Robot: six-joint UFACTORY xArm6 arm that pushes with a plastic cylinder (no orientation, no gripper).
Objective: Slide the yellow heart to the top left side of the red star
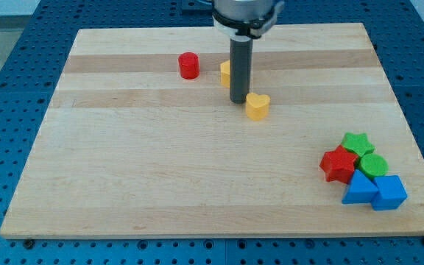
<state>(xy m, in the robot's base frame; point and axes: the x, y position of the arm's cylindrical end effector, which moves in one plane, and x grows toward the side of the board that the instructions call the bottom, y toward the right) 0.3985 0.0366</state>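
The yellow heart (257,106) lies near the board's middle, toward the view's top. My tip (238,100) stands just to its left, touching or nearly touching it. The red star (338,164) sits at the view's lower right, in a cluster with other blocks, well away from the heart. A second yellow block (226,73) is partly hidden behind my rod; its shape cannot be made out.
A red cylinder (189,65) stands at the view's upper left of my rod. A green star (358,143), a green cylinder (375,165), a blue triangle (359,188) and a blue cube (389,193) crowd the red star's right side.
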